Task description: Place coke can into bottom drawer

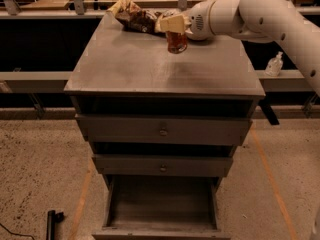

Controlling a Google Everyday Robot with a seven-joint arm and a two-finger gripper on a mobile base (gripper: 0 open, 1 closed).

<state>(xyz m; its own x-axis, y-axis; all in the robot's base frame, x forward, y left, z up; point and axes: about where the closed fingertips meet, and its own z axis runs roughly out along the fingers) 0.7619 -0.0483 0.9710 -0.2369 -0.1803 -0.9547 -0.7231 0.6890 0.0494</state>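
The coke can [176, 42] is held upright just above the grey cabinet's top [150, 69], near the back and right of the middle. My gripper [172, 24] is at the can's top, reaching in from the right on the white arm [260, 14], and it hides the can's upper part. The bottom drawer [162, 204] is pulled open at the cabinet's foot and its grey floor is bare.
A brown-and-yellow snack bag [132, 16] lies just left of the can at the back of the cabinet top. Two shallower drawers with round knobs [163, 132] are shut above the open one. A small clear bottle [274, 64] stands on a ledge at the right. A black object [52, 219] lies on the floor at the left.
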